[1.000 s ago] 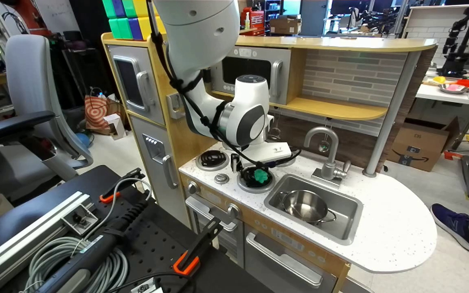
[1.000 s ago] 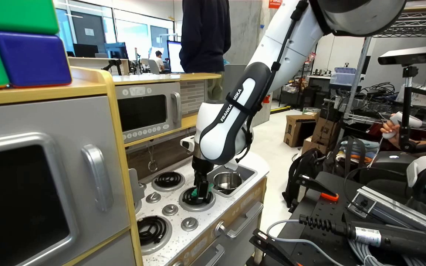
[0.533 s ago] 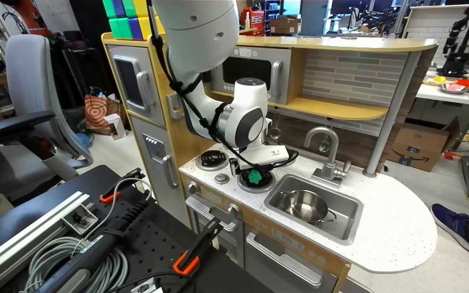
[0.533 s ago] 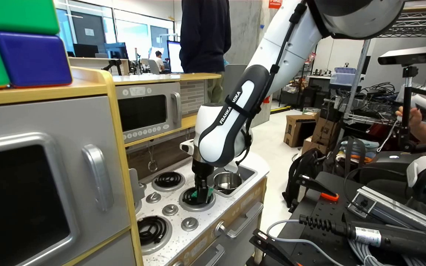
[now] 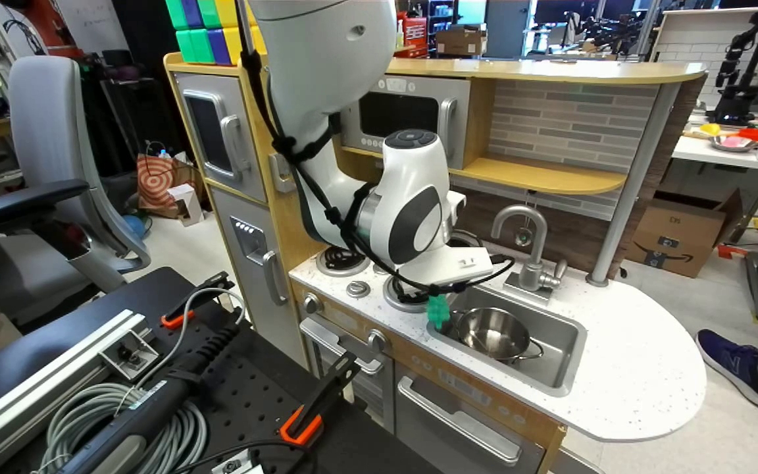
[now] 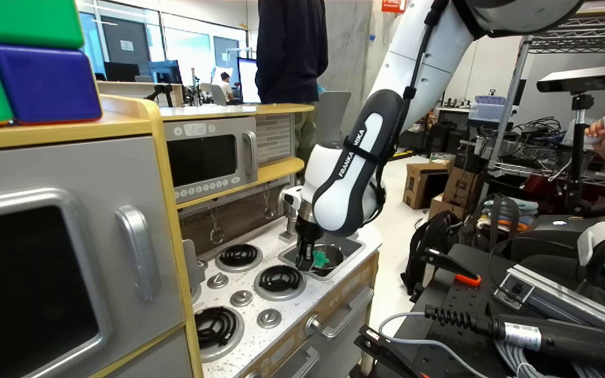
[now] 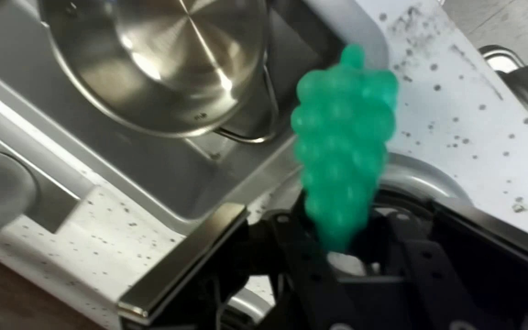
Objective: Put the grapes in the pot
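Note:
The green grapes (image 7: 346, 123) stick out from my gripper (image 7: 339, 220), whose fingers are shut on their narrow end in the wrist view. In an exterior view the grapes (image 5: 438, 311) hang in the air over the sink's near left corner, under the white wrist that hides the fingers. The black gripper (image 6: 305, 258) shows from the side in an exterior view, the grapes (image 6: 320, 259) appearing in front of the pot. That shiny silver pot (image 5: 492, 331) stands in the sink, just beyond the grapes; the wrist view looks into its bare inside (image 7: 167, 73).
The grey sink (image 5: 553, 375) has a raised rim set in a speckled white counter (image 5: 642, 349). A tall faucet (image 5: 531, 263) stands behind it. To one side lie several burners (image 6: 280, 282) and knobs (image 6: 241, 298). A shelf (image 5: 543, 174) overhangs the counter's back.
The fingers have shut on the grapes, which lay on the burner beside the sink. Gripper and grapes have moved sideways off that burner toward the pot.

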### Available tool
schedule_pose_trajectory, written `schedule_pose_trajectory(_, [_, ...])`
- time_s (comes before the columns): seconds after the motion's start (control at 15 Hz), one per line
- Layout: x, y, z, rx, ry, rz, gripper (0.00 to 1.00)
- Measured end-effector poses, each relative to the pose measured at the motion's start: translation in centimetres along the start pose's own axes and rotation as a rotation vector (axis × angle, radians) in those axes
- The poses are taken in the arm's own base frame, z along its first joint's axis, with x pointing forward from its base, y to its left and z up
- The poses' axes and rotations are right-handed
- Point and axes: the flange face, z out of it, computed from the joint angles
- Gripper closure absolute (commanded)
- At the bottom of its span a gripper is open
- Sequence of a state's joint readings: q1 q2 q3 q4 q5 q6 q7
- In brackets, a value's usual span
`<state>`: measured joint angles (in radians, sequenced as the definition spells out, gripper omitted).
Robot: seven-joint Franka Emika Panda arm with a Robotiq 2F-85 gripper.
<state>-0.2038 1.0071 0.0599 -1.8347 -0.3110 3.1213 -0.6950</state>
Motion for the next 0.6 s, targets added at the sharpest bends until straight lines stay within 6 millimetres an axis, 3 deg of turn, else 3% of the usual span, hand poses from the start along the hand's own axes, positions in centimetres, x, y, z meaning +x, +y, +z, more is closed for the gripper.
schedule_pose_trajectory(0.4, [-6.6, 4.3, -2.3, -0.138, -0.011, 0.224, 0.98])
schedule_pose_trajectory(0.47, [-7.1, 4.9, -2.5, -0.15, -0.019, 0.255, 0.65])
schedule_pose_trajectory(0.6, [-7.8, 5.3, -2.4, -0.145, -0.047, 0.284, 0.59])
